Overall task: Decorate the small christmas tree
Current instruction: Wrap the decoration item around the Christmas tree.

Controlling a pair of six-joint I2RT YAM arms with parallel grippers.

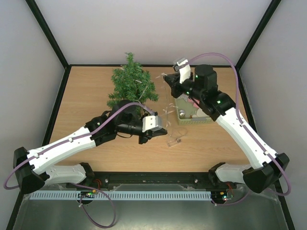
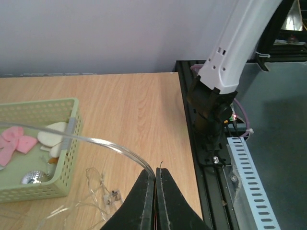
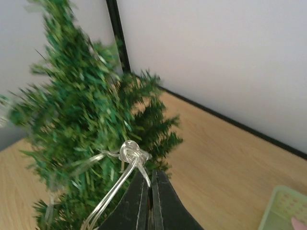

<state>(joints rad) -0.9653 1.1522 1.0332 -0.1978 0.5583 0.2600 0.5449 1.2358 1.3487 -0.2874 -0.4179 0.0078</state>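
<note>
Green small christmas tree (image 3: 81, 124) just ahead of right gripper (image 3: 149, 173)

Bright even light; tree (image 3: 81, 120) motion-blurred

No readable text, labels, brands, numbers or signs. Checked small christmas tree (image 1: 132, 85), green basket (image 2: 43, 191), light string (image 3: 130, 154): nothing legible.

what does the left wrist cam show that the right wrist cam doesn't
Only left wrist: the silver ball, the right arm's base. Only right wrist: the small christmas tree, a knot of clear wire in front of it. Both: clear wire pinched in shut fingers, left gripper and right gripper alike, the wooden table, the pale green basket.
</note>
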